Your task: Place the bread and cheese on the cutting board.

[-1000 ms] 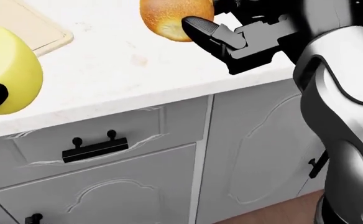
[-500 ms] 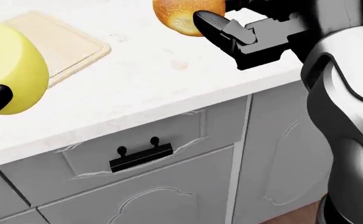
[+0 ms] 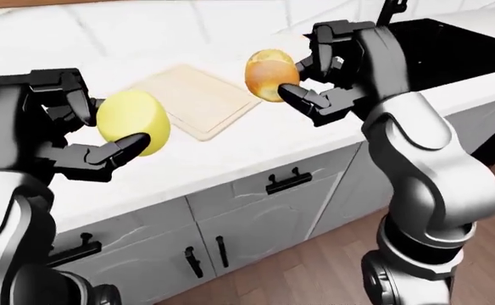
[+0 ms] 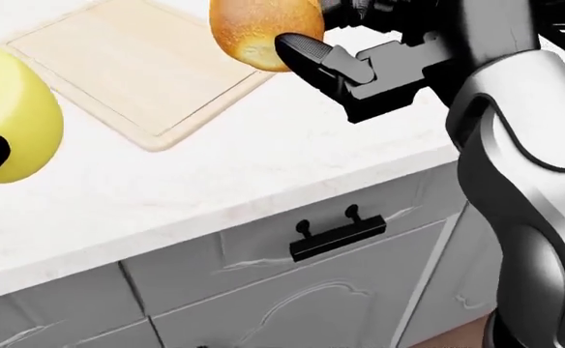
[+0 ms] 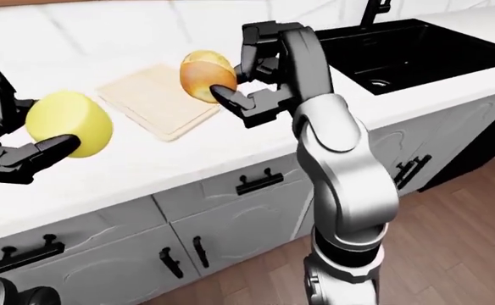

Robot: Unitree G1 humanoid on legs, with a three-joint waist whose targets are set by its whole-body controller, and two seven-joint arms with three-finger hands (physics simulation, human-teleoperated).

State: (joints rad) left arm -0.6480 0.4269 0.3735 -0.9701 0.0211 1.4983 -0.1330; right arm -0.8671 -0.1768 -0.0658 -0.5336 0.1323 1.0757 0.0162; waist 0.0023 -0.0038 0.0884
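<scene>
Left-eye view, right hand [image 3: 315,79] gripping upright bread [image 3: 269,75], left hand [image 3: 82,130] gripping cheese [image 3: 133,122]

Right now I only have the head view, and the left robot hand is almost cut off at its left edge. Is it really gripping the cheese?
Observer: Yes. In the left-eye view the left robot hand has its fingers closed round the cheese, held up above the counter.
Operator: Is the whole cutting board free?
Observer: Yes. The cutting board is bare up to its top corner, and in that view it lies between the cheese and the bread.
Operator: Anything to the right of the right robot hand?
Observer: A black sink is set in the counter, to the right of the right robot hand in the right-eye view.
</scene>
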